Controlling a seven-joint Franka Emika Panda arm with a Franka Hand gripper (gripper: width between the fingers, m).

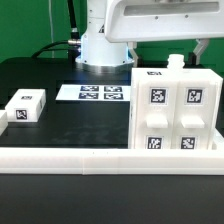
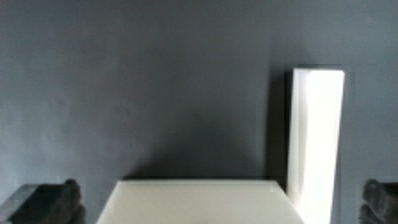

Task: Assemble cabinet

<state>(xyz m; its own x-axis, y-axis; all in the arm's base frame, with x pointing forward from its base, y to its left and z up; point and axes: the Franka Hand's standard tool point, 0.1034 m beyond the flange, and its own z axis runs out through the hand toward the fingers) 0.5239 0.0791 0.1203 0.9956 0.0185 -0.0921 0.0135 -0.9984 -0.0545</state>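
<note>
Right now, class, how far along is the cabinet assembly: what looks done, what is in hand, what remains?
Done: the large white plastic cabinet box stands upright with four tags on its front. In hand: nothing; the gripper is open, jaws wide apart. Left: the small white tagged block lies apart on the black table.

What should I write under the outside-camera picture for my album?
White tagged cabinet on a black table, with a small white block and the marker board nearby.
</note>
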